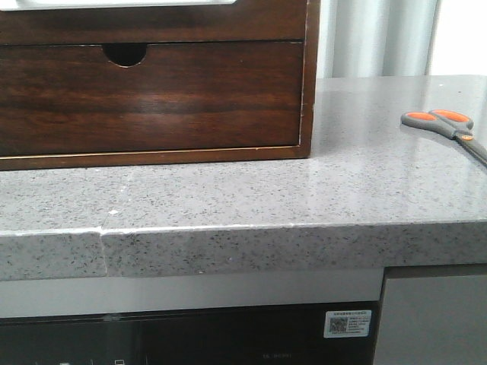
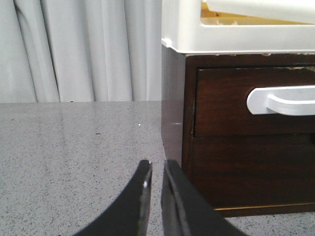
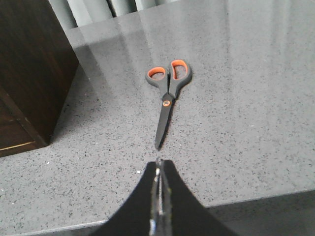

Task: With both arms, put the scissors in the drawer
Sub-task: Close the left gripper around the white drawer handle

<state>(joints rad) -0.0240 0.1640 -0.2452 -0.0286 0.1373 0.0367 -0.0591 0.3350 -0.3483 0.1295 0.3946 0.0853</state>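
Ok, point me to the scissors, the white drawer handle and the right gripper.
scissors (image 3: pixel 167 98): right wrist view, on the pivot screw.
white drawer handle (image 2: pixel 280 101): left wrist view, on the bar.
right gripper (image 3: pixel 158 169): right wrist view, between the fingertips.

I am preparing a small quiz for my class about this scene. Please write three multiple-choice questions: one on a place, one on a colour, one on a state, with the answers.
1. Where do the scissors lie?
A. on the counter, to the right of the cabinet
B. inside a drawer
C. on top of the cabinet

2. What colour lines the finger loops?
A. blue
B. orange
C. green

3. How is the right gripper?
A. wide open
B. shut on the scissors
C. shut, holding nothing

Answers: 1 A, the front view shows them on the stone near the right edge. 2 B, both loops show orange. 3 C, its fingers meet just short of the blade tip.
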